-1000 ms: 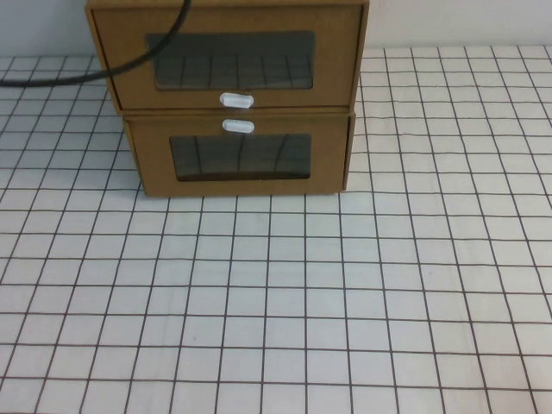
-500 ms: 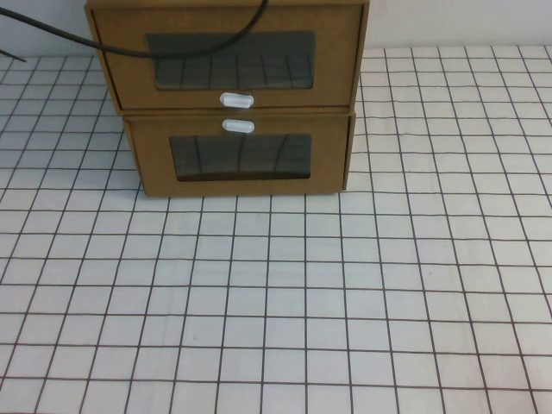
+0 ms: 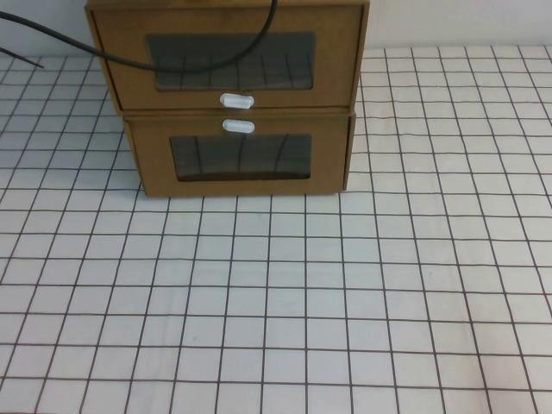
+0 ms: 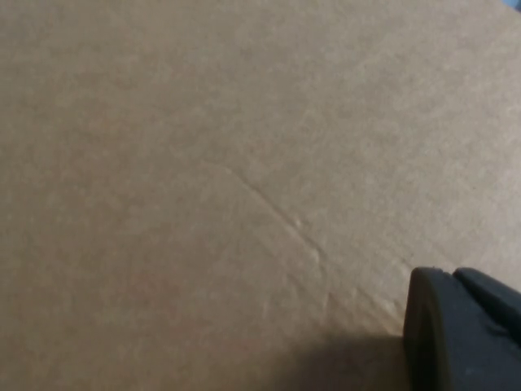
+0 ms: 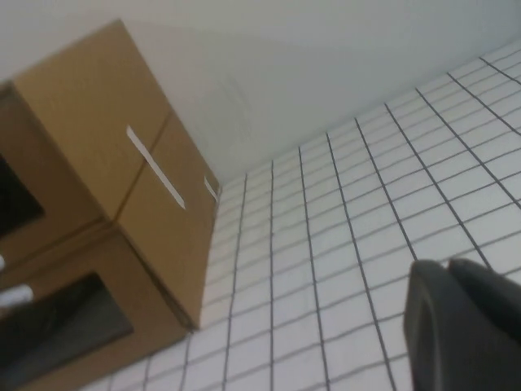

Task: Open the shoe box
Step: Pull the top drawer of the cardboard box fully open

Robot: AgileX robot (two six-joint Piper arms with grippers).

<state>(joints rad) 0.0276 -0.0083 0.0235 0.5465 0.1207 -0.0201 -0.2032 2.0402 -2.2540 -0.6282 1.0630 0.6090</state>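
Two brown cardboard shoe boxes are stacked at the back of the table. The upper box (image 3: 336,60) and the lower box (image 3: 328,159) each have a dark window and a white handle (image 3: 236,100) (image 3: 238,126), and both fronts are closed. My left gripper (image 4: 452,277) is out of the high view; it hovers shut, close over a plain cardboard surface (image 4: 203,179). My right gripper (image 5: 448,269) is also shut and empty. It sits low over the table to the right of the boxes, facing the side of the upper box (image 5: 89,138).
A black cable (image 3: 172,62) hangs across the upper box's window. The white gridded tablecloth (image 3: 345,302) covers the table in front of and to the right of the boxes. A pale wall (image 5: 326,57) stands behind.
The black cable has swung rightward across the upper box's front and its far end has risen at the left. The boxes have not moved.
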